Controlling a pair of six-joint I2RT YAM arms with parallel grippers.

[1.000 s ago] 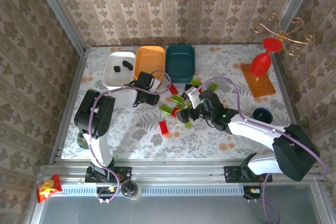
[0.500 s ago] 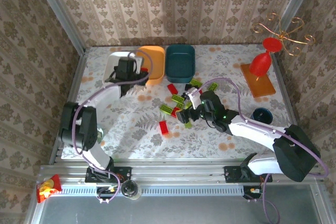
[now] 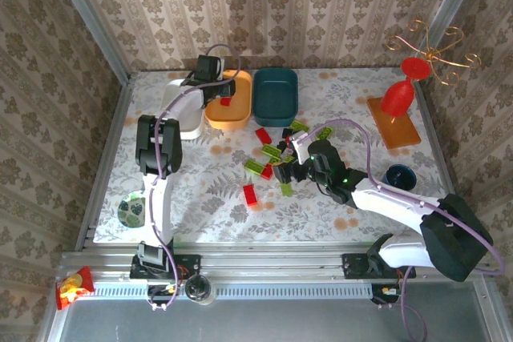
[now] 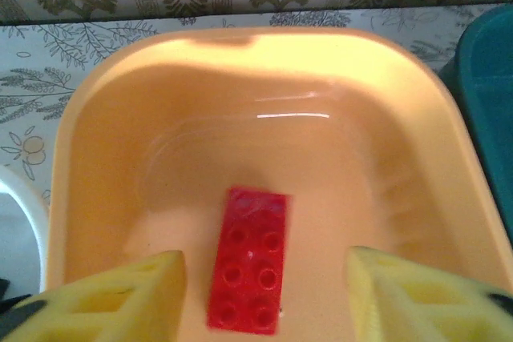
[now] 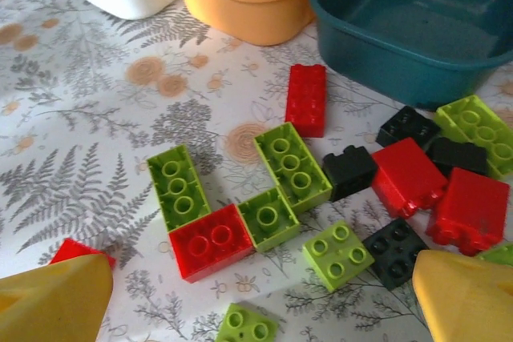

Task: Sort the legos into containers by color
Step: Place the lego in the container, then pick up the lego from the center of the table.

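Note:
My left gripper (image 4: 264, 294) hangs over the orange container (image 4: 337, 158), its yellow fingers (image 4: 120, 298) apart. A flat red lego (image 4: 248, 260) lies on the tray floor between them, clear of both. From above, that gripper (image 3: 218, 90) and the red lego (image 3: 226, 102) sit at the back left. My right gripper (image 5: 256, 286) is open above the loose legos: lime green (image 5: 292, 166), red (image 5: 212, 239) and black (image 5: 349, 170). From above, my right gripper (image 3: 282, 174) stands at the right edge of this pile (image 3: 276, 150). The white container (image 3: 188, 124) and teal container (image 3: 275, 95) flank the orange one.
One red lego (image 3: 249, 195) lies alone, nearer than the pile. A dark blue cup (image 3: 398, 174) stands to the right. An upside-down red goblet on an orange board (image 3: 398, 100) is at the back right. A green and white ball (image 3: 132, 210) rests by the left edge.
My left gripper has swung from the table's middle past the white container to the orange one and opened. The red lego now lies loose there. The right arm has barely moved.

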